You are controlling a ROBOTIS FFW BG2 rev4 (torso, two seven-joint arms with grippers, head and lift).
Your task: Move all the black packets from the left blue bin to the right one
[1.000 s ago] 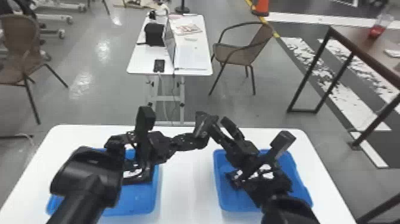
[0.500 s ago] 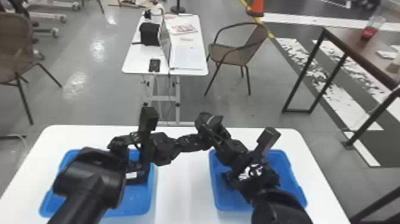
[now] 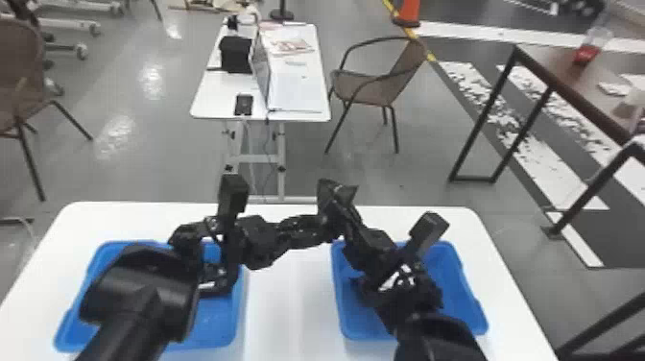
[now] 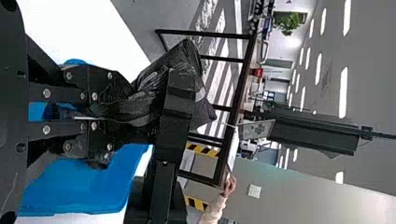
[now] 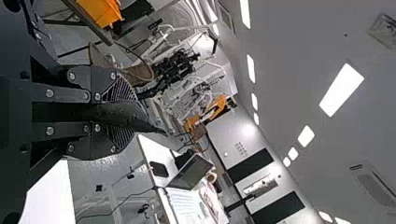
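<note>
While both grippers are meeting above the worktop, one black packet is sitting in their grip

Between the two bins, near the far edge of the worktop (image 3: 288, 312), the black packet (image 3: 336, 192) is standing up from the fingertips, closer to the right blue bin's far inner corner than to the left blue bin. The left gripper (image 3: 304, 231) is pinching it from one side, with folds of the packet bulging out past its fingertips in the left wrist view. The right gripper (image 3: 349, 223) is closing on it too: in the right wrist view, a narrow dark edge of the packet is running between its pads (image 5: 119, 91) and sticking out beyond them.

The packet's film is looking thin, soft and slightly glossy, creasing towards the left gripper and spreading into an angular, crumpled end. Ribbed mesh is covering the right gripper's pads. Both the left blue bin (image 3: 211, 319) and the right blue bin (image 3: 444, 264) are showing smooth sides and rounded corners, and the worktop is looking plain white.

The right gripper is crossing in front of the packet in the left wrist view, hiding part of it. Black arms are covering much of both bins in the head view, so their contents are remaining hard to make out. Where the two grips are meeting, black is blending into black.
</note>
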